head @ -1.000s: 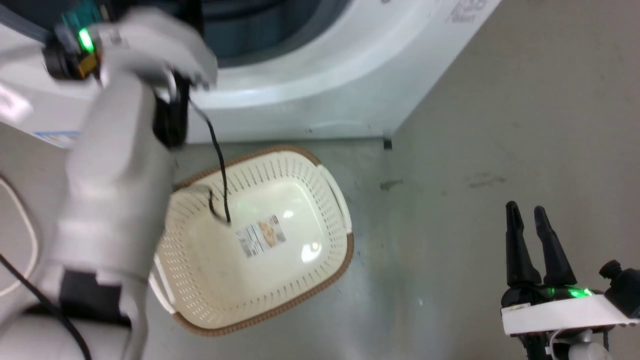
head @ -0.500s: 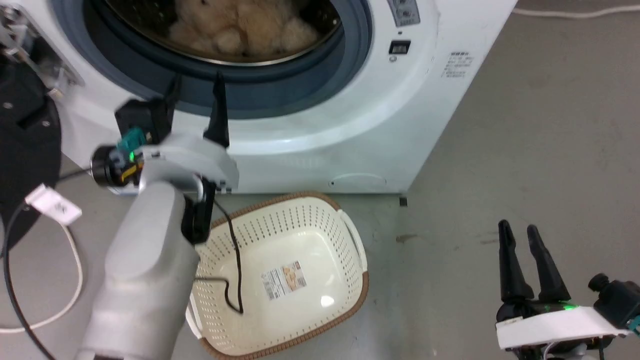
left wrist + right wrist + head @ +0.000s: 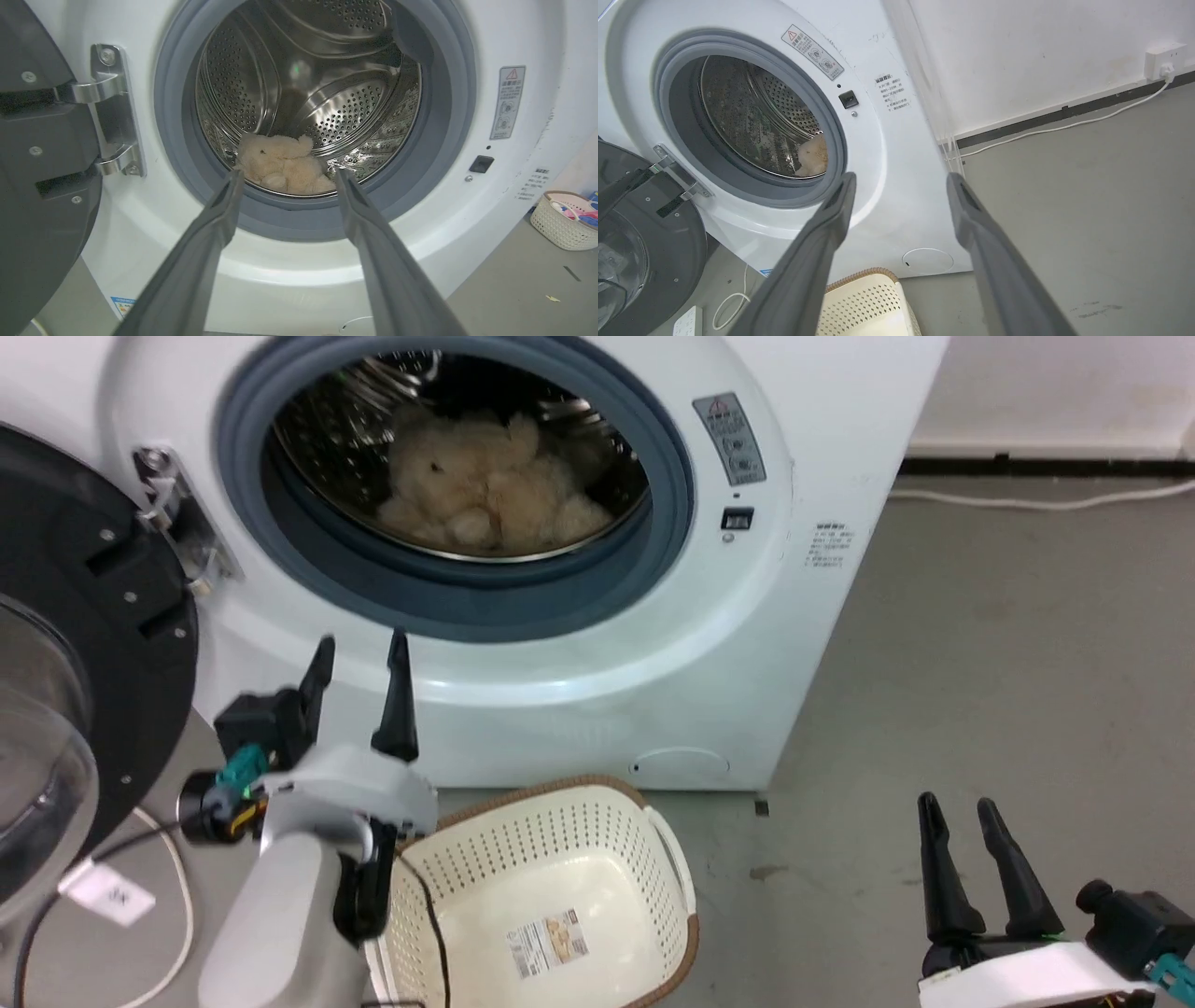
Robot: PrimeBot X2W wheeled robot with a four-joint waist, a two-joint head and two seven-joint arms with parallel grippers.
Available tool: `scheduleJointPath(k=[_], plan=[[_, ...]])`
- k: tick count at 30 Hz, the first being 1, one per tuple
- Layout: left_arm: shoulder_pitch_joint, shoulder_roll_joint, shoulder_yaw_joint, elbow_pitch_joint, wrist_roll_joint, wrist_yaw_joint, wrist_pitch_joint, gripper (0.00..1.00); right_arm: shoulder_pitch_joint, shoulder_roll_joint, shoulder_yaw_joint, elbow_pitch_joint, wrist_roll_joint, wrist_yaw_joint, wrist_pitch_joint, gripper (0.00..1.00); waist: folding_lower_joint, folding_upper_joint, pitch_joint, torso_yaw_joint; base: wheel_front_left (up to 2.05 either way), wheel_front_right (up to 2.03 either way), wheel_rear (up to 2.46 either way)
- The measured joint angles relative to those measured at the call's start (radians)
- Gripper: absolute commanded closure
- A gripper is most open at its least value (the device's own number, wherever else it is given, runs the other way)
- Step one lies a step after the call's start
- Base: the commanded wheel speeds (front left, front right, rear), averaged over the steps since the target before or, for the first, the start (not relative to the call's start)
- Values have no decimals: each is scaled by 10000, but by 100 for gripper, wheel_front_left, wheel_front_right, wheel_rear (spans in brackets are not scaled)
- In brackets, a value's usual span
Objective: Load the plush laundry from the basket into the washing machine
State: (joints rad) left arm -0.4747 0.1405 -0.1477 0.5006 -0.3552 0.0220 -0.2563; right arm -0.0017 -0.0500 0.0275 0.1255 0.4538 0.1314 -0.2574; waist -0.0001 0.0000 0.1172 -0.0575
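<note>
Nearest, the right gripper (image 3: 954, 801) hangs low over the floor, fingers spread wide and holding nothing. The left gripper (image 3: 362, 639), equally wide and empty, is just above the basket (image 3: 560, 835) and points at the washing machine (image 3: 672, 681). Farthest in, the teddy bear (image 3: 485, 490) lies in the drum, beside the open door (image 3: 103, 597).

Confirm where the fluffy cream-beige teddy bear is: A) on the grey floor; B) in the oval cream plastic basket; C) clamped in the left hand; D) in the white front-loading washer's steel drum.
D: the fluffy cream-beige teddy bear lies in the perforated steel drum of the white front-loading washer, the oval cream plastic basket holds no toy, and the left hand is open and empty.
</note>
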Motion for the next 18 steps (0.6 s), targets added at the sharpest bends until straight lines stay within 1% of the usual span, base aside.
scheduleJointPath(k=[6,18], plan=[[1058,21,25,-612,-4,148,0,0,202,0,-46,38,-757,0,0,0,-1,0,-608,61,0,0,0],[2981,217,-123,-2322,-105,443,658,0,554,0,-88,23,-1057,0,184,0,0,0,-1260,101,0,0,0]])
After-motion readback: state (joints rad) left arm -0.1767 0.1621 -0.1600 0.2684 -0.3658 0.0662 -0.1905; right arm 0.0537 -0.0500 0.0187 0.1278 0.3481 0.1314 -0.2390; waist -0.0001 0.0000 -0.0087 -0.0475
